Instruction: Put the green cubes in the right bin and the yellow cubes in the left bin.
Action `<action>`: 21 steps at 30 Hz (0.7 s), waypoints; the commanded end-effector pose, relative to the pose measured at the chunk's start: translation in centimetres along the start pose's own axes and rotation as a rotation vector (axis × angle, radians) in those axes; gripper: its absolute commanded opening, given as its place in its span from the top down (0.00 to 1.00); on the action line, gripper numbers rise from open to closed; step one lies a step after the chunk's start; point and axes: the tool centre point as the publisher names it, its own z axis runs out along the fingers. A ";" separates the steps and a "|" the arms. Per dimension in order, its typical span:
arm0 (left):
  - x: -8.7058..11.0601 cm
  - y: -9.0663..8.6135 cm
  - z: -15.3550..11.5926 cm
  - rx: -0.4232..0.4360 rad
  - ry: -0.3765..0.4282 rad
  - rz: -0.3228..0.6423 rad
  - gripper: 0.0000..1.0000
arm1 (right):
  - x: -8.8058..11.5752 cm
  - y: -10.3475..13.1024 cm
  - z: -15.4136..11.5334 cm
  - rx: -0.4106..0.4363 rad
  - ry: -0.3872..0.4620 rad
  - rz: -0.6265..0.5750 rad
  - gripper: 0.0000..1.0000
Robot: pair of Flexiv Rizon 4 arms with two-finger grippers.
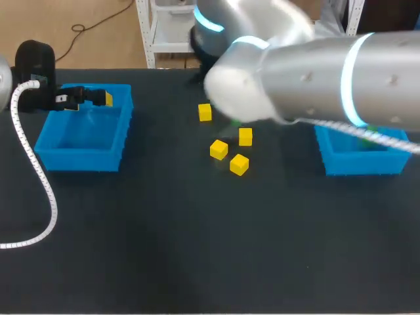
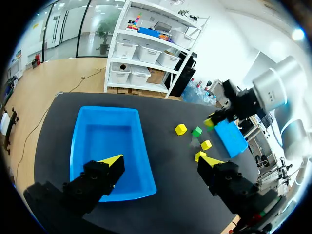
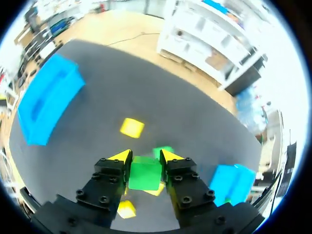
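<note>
Right hand [image 3: 145,157] clamped on green cube [image 3: 145,176], right bin [image 3: 234,183] near beside it; left hand [image 2: 161,161] wide by left bin [image 2: 105,146].

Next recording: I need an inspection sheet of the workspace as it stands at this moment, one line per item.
Surface: black table, dark and flat.
Job's things: blue left bin and blue right bin; four yellow cubes loose mid-table; green cube between the right gripper's fingers; second green cube on the table just ahead of it; a green patch shows in the right bin.
Clutter: nothing seen.
Grippers: left gripper open above the left bin; right gripper shut on the green cube, above the yellow cubes.
Cables: white coiled cable looping over the table's left side.
Surroundings: nothing seen reaching over the table.
</note>
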 end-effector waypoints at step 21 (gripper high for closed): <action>0.1 0.2 0.0 0.013 -0.007 0.002 0.00 | 18.2 -21.4 -2.2 0.118 -0.112 0.465 0.99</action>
